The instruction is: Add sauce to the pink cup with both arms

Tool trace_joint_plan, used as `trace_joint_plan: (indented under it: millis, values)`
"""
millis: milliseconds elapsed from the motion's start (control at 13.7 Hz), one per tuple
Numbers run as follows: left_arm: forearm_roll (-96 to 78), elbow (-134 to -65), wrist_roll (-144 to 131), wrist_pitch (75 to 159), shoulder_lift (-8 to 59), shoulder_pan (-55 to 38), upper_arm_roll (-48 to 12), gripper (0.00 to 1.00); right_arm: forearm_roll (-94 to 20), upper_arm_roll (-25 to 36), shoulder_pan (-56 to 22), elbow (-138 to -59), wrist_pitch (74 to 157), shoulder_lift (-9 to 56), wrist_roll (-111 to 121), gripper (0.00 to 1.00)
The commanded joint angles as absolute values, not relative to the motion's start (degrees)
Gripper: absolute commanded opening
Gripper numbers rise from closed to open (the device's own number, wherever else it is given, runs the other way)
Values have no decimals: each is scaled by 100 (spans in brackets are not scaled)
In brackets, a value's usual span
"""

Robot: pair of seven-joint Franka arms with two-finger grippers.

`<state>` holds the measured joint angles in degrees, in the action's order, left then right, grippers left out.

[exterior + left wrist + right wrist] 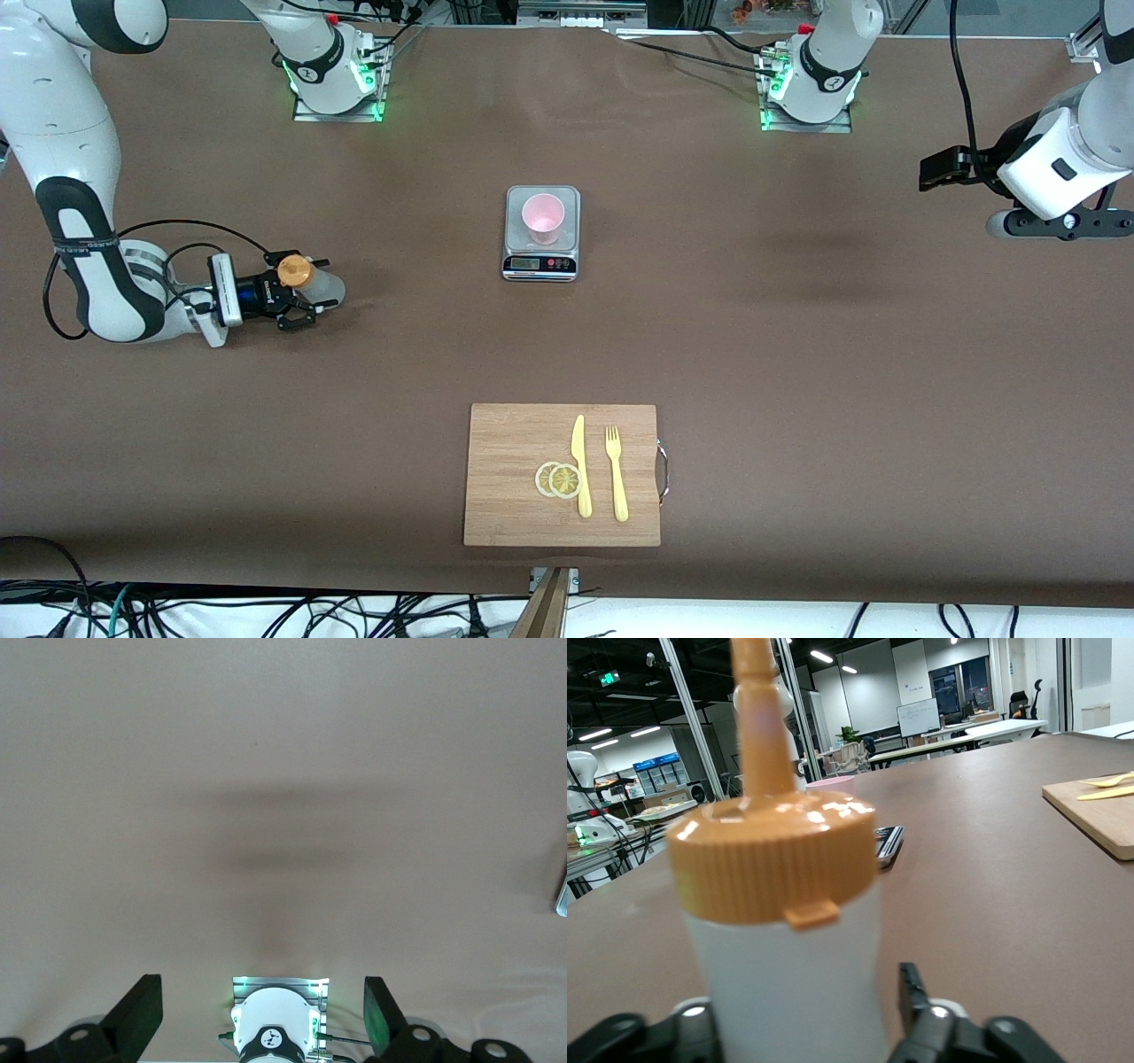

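Note:
The sauce bottle [324, 284], whitish with an orange nozzle cap, stands upright on the table toward the right arm's end. My right gripper [306, 285] is low at the table with a finger on each side of the bottle. In the right wrist view the bottle [780, 904] fills the space between the fingers, and a gap shows beside one finger [911, 988], so this gripper [802, 997] is open. The pink cup [542, 217] stands on a small scale [540, 262] mid-table. It peeks out past the bottle cap in the right wrist view [835, 781]. My left gripper [1060, 223] waits raised over the left arm's end, open and empty [262, 992].
A wooden cutting board [509, 514] lies nearer to the front camera than the scale. It carries a yellow knife [581, 465], a yellow fork [616, 474] and two lemon slices [558, 479]. The board's corner shows in the right wrist view [1099, 819]. Another robot arm's base [279, 1023] shows between the left fingers.

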<state>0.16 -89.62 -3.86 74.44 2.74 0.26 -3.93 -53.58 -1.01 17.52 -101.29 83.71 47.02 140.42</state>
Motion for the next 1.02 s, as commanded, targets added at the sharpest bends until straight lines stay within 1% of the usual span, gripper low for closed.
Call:
trace_joint_plan:
  millis: [0, 146, 291, 364, 437, 655, 946]
  values:
    - [132, -8886, -272, 7392, 308, 53, -439, 100, -5388, -114, 1653, -9967, 8271, 4702, 13756, 0]
    - [123, -8886, -255, 7392, 308, 53, -431, 100, -5379, -123, 1521, -9958, 8279, 4632, 13309, 0]
    - [114, -8886, -237, 7392, 308, 62, -431, 100, -5300, -123, 1197, -9722, 8367, 4553, 12817, 0]
    - [114, -8886, -237, 7392, 308, 79, -422, 100, -5195, -123, 1021, -9695, 8489, 4440, 12510, 0]
    - [114, -8886, -229, 7392, 308, 79, -422, 100, -5012, -132, 811, -9694, 8734, 4195, 12124, 0]
    - [105, -8886, -229, 7392, 308, 88, -422, 100, -4090, -123, 64, -9677, 9140, 3465, 10526, 0]
    - [105, -8886, -229, 7392, 308, 97, -422, 100, -2789, -132, -859, -9527, 9185, 3042, 9372, 0]
